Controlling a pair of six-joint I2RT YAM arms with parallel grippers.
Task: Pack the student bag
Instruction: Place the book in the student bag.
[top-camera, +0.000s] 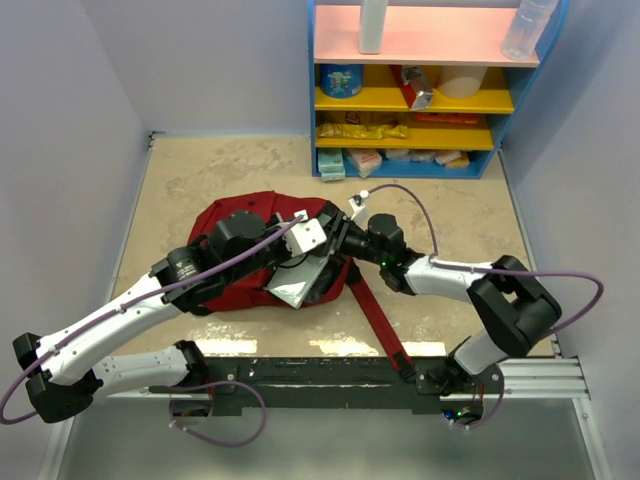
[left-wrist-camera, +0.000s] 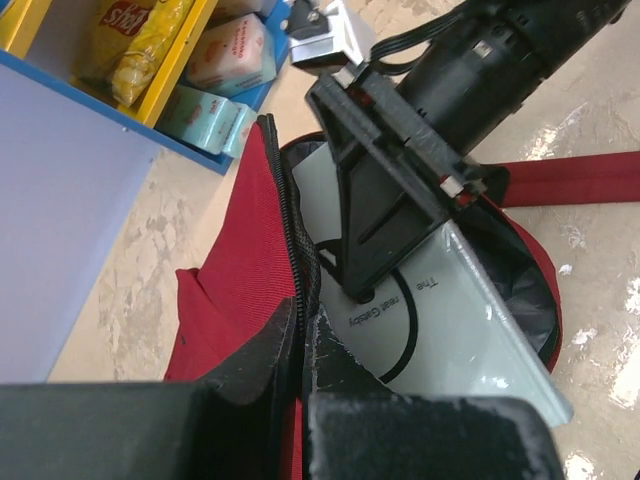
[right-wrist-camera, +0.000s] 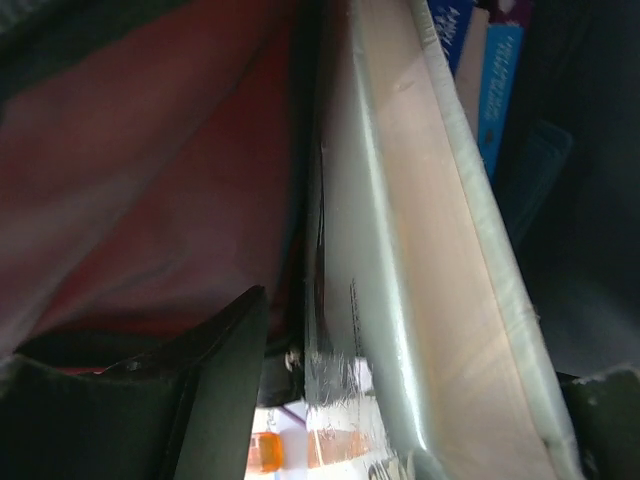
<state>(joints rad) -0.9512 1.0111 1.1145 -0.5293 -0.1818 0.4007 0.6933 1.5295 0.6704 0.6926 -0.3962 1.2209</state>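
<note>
The student bag (top-camera: 240, 215) lies in the middle of the floor, dark red, with its zipped mouth open. My left gripper (top-camera: 318, 243) is shut on the mouth's edge (left-wrist-camera: 290, 250), red fabric with a black zipper, which stands up between the fingers (left-wrist-camera: 240, 370). My right gripper (top-camera: 335, 262) is shut on a pale grey book (left-wrist-camera: 460, 340), which is tilted halfway into the mouth. In the right wrist view the book (right-wrist-camera: 420, 250) runs between the fingers (right-wrist-camera: 200, 390), with the bag's red wall (right-wrist-camera: 130, 180) on the left. A blue book spine (right-wrist-camera: 495, 90) shows deeper inside.
The bag's long red strap (top-camera: 378, 320) runs toward the arm bases. A blue and yellow shelf (top-camera: 420, 90) with snack packs and bottles stands at the back right. Grey walls close in both sides.
</note>
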